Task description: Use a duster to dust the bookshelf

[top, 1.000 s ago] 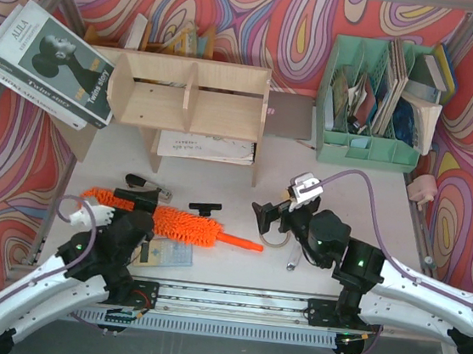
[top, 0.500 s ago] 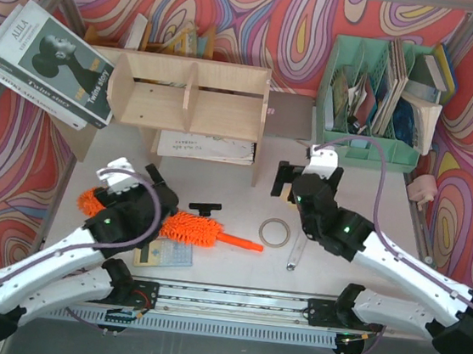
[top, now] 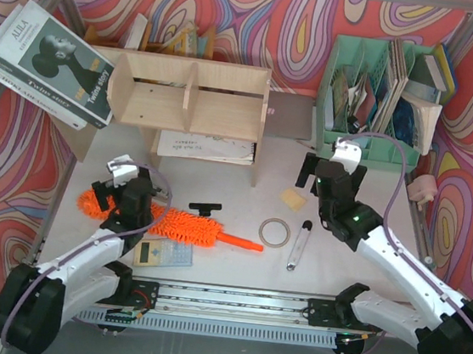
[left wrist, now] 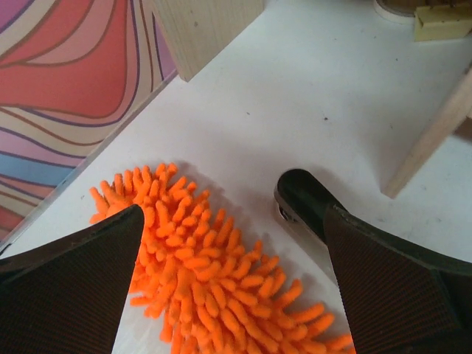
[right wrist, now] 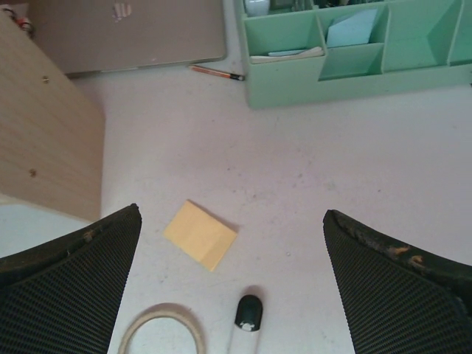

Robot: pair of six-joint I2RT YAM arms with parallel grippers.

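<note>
Your left gripper (left wrist: 234, 214) hovers with its jaws spread wide over the fluffy end of the duster (left wrist: 210, 273), which lies flat on the table (left wrist: 317, 88) beneath and between its fingers. The bookshelf (top: 190, 95) stands just ahead of it. Your right gripper (right wrist: 232, 214), equally spread and holding nothing, hangs above a yellow note (right wrist: 200, 234), with the shelf's side panel to its left and the green organizer (right wrist: 354, 66) ahead.
</note>
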